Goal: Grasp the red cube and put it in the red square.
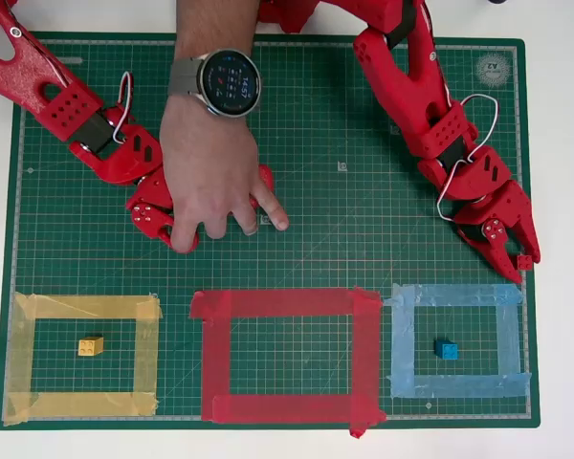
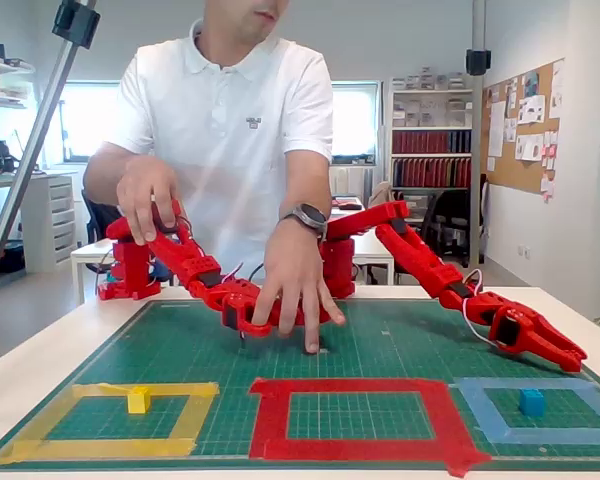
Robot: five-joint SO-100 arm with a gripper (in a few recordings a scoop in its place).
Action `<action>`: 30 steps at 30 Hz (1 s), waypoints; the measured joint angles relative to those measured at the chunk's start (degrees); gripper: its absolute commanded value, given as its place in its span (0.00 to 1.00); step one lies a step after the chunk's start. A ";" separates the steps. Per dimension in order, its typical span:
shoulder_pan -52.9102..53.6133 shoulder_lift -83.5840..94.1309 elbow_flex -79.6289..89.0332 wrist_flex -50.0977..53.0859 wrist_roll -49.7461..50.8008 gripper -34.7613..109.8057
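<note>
- The gripper (image 1: 521,263) is sitting at the right edge of the green cutting mat (image 1: 364,124), just above the top right corner of the light blue tape outline (image 1: 454,295).
- Its two fingers are converging on the red cube (image 1: 524,260), which is showing at their tips in the overhead view. The gripper is not yet clamped on it.
- In the fixed view the gripper (image 2: 575,357) is pointing down and to the right, low over the mat. The cube is too small to make out there, and whether it is clear of the mat cannot be told.
- The red square (image 1: 277,304) is lying along the mat's near edge at the middle, well apart from the cube, with only green grid inside.
- A person's hand (image 1: 215,177) is resting fingers-down on the middle of the mat, beyond the red square's far strip.
- The yellow cube (image 1: 91,346) and the blue cube (image 1: 446,350) are each sitting inside their own tape outline.
- Handling judgement: the cube is looking tiny, rigid and very light. Flat opposite faces are offering the best hold, and a tip-only pinch is risking a twist or slip.
- Carrying across the light blue outline is calling for clearance over the blue cube.
</note>
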 measured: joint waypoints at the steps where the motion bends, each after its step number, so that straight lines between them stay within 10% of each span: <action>1: 0.00 0.00 0.00 0.00 0.00 0.32; 30: -0.44 2.90 4.04 0.00 -0.09 0.25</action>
